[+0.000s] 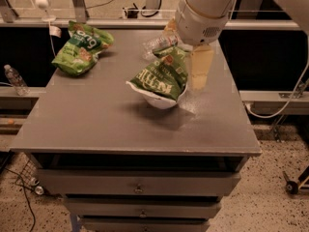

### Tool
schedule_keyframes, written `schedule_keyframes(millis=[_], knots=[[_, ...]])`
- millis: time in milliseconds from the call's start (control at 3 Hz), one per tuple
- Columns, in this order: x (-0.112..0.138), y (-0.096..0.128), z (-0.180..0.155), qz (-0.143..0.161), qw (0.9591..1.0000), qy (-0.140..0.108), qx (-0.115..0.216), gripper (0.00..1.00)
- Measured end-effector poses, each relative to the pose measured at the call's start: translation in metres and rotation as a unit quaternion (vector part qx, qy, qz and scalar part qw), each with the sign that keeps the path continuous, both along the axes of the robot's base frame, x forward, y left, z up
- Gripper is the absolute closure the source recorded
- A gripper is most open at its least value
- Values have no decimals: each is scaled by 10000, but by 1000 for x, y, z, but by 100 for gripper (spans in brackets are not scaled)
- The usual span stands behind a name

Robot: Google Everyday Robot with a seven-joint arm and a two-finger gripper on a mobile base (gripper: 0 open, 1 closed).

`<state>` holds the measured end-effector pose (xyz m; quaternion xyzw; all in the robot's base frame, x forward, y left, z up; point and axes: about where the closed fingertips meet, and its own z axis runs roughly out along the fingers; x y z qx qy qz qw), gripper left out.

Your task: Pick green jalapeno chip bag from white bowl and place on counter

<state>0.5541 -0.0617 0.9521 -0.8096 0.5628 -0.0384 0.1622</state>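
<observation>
The green jalapeno chip bag point(161, 76) lies tilted in the white bowl point(157, 99), centre frame on the counter point(96, 120) — probably light, crinkly and slippery, so pinch its raised upper edge. The gripper point(199, 74) hangs just right of it — open or closed, I cannot tell.

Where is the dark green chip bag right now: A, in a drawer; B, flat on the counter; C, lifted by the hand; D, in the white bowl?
D: the dark green chip bag rests in the white bowl, and the hand hangs beside it, to its right in the picture.
</observation>
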Motion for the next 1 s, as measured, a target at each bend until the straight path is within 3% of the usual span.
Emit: schedule_keyframes(millis=[1000], knots=[[11, 6, -8, 273, 9992, 52, 281, 0]])
